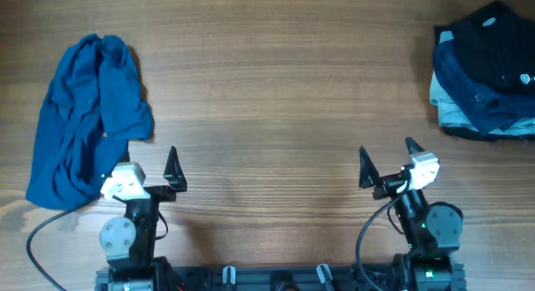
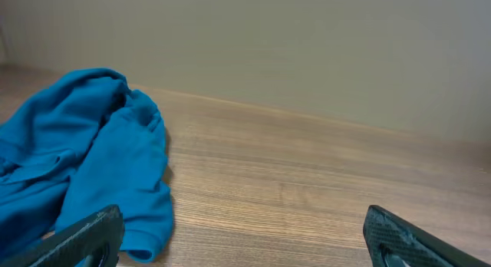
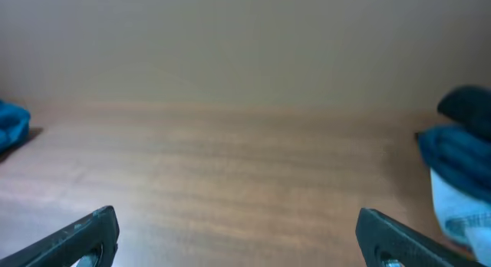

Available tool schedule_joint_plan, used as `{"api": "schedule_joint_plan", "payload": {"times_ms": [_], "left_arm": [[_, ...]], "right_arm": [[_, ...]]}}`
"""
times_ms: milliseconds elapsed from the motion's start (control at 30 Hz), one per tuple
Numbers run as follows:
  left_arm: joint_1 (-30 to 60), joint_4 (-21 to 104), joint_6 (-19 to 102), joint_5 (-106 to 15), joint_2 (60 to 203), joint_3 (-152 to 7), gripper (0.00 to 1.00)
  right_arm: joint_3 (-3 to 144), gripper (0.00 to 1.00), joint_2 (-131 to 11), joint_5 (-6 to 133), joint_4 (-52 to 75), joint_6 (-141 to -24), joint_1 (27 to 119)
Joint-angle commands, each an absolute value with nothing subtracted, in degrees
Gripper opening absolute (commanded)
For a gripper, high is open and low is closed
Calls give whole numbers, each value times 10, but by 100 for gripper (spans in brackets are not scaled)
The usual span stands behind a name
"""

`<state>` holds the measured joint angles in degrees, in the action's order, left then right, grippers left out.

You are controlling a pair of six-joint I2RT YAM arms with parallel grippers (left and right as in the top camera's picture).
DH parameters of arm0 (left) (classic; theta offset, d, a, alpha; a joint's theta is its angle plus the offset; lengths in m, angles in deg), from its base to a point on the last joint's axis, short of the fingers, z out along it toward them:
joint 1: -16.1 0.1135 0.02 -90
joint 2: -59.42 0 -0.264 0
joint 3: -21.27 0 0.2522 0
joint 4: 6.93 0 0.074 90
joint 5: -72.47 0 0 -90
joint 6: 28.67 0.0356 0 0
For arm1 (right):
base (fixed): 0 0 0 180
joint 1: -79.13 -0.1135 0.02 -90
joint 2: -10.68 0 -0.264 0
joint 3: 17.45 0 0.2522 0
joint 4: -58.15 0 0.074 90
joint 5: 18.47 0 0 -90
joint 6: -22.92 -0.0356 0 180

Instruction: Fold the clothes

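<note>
A crumpled blue garment (image 1: 84,115) lies at the left of the wooden table; it also shows at the left of the left wrist view (image 2: 84,159). A stack of folded clothes (image 1: 485,74), dark ones on top of lighter ones, sits at the far right; its edge shows in the right wrist view (image 3: 460,167). My left gripper (image 1: 150,167) is open and empty, just right of the blue garment's lower edge (image 2: 242,240). My right gripper (image 1: 389,161) is open and empty over bare wood, below and left of the stack (image 3: 238,236).
The wooden table (image 1: 276,99) spans the view. Both arm bases (image 1: 125,241) stand at the front edge with cables. A plain wall rises beyond the table's far edge in both wrist views.
</note>
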<state>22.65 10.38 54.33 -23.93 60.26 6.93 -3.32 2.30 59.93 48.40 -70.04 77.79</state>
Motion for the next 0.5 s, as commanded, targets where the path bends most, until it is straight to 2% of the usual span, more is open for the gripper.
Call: {"api": "schedule_joint_plan", "payload": {"times_ms": [0,133,467], "left_arm": [[231,107,536,-232,598,72,100],[231,107,536,-232,598,72,100],[231,108,536,-232,598,72,100]], "right_arm": [[-34,100,65,597,454,-701,777],[-34,100,105,597,454,-701,777],[-34,100,101,597,454,-701,777]]}}
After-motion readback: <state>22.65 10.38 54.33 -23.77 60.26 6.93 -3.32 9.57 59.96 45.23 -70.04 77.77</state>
